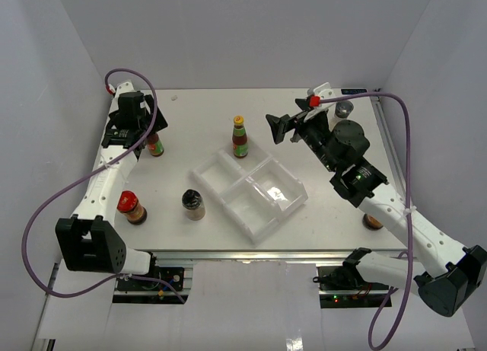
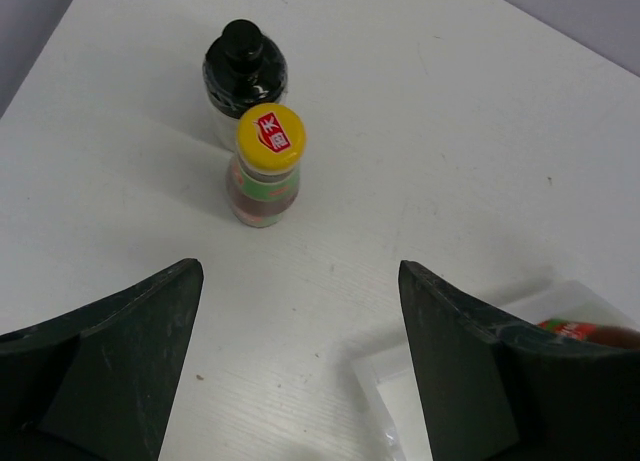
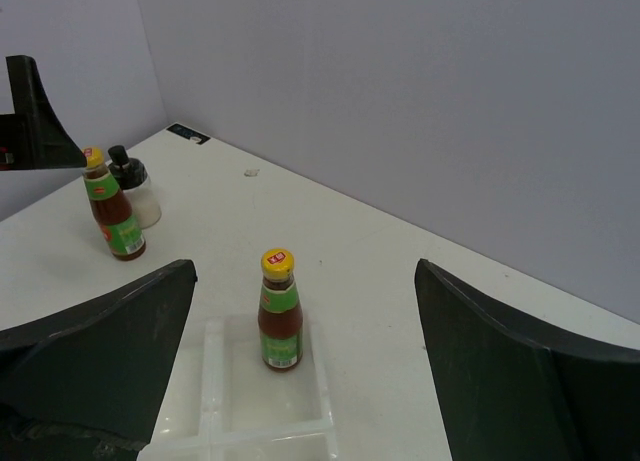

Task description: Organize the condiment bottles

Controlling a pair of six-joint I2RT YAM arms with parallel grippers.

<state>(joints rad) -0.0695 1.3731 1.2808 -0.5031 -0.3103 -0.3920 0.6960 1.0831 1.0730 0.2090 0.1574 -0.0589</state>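
A yellow-capped sauce bottle (image 1: 240, 136) stands in the far compartment of the clear tray (image 1: 204, 172); it also shows in the right wrist view (image 3: 280, 316). My right gripper (image 1: 283, 129) is open and empty, above and to the right of it. A second sauce bottle (image 2: 268, 166) stands at the far left with a pale black-capped bottle (image 2: 244, 76) behind it. My left gripper (image 1: 143, 130) is open and empty, just short of them. Another black-capped bottle (image 1: 193, 205) and a red-lidded jar (image 1: 131, 207) stand front left. The grey-lidded shaker (image 1: 344, 109) is at the back right. A second jar (image 1: 373, 221) is mostly hidden by the right arm.
The tray's other three compartments hold nothing. A tray corner (image 2: 400, 381) lies below the left gripper's right finger. White walls enclose the table on three sides. Purple cables loop beside both arms.
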